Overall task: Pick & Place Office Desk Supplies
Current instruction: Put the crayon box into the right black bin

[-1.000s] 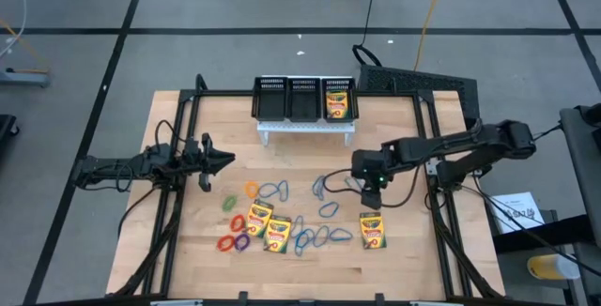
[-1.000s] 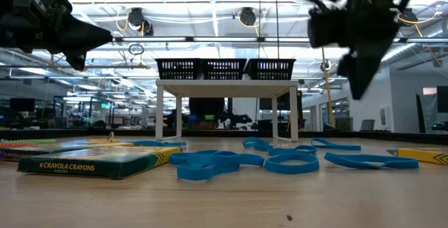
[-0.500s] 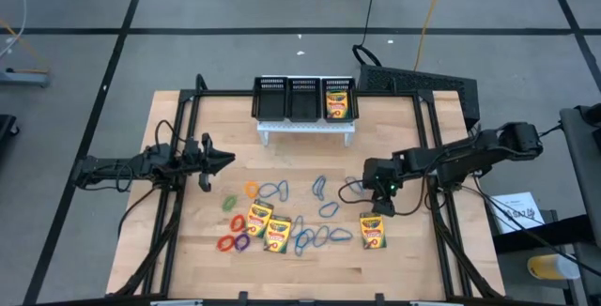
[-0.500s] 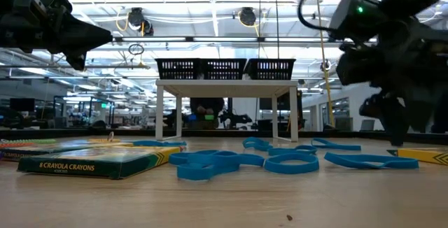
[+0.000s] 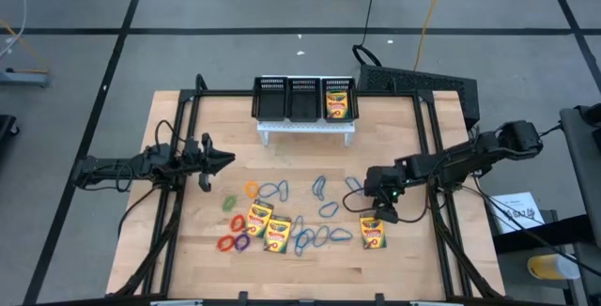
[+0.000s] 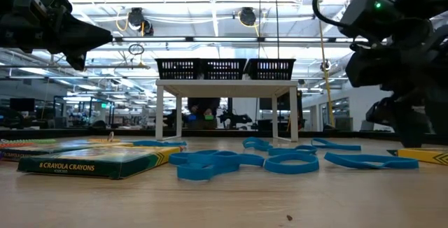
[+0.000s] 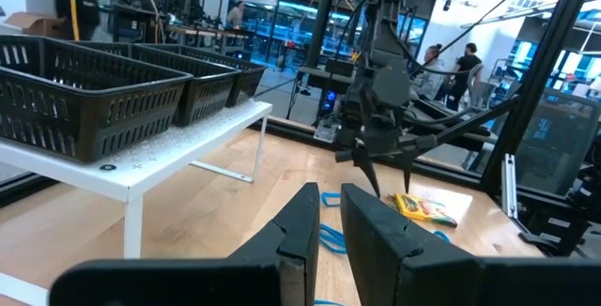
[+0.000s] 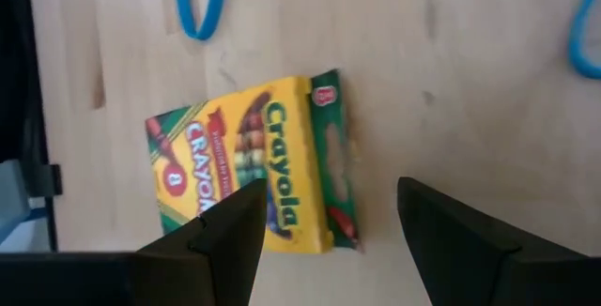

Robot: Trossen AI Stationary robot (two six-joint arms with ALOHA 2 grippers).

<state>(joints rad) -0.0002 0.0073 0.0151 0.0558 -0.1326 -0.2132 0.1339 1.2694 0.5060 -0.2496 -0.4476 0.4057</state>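
Three yellow-and-green crayon boxes lie flat on the table [image 5: 413, 250]: one near the right [image 5: 373, 233] [image 8: 254, 175] and two left of centre [image 5: 278, 235] [image 5: 256, 220]. Another box [image 5: 337, 105] stands in the organiser's right compartment. Thin blue loops [image 5: 324, 189] [image 5: 310, 238] and small orange [image 5: 252, 189], green [image 5: 230, 200], red [image 5: 225, 243] and purple [image 5: 241, 242] loops lie between them. My right gripper [image 5: 377, 214] [image 8: 329, 240] hangs open just above the right box, slanting down, one finger over its far end and the other past it. My left gripper [image 5: 225, 160] [image 7: 329, 221] waits at the table's left, shut and empty.
The black mesh three-compartment organiser [image 5: 304, 99] stands on a white stand [image 5: 307, 130] at the table's far middle. Black frame rails [image 5: 178, 184] [image 5: 437, 212] run along both sides. Bare wood lies along the near edge.
My right gripper has come down and toward the table's near edge, from over the blue loops to just above the right crayon box, tipping further downward as it went. Its fingers have stayed open. Nothing on the table has moved.
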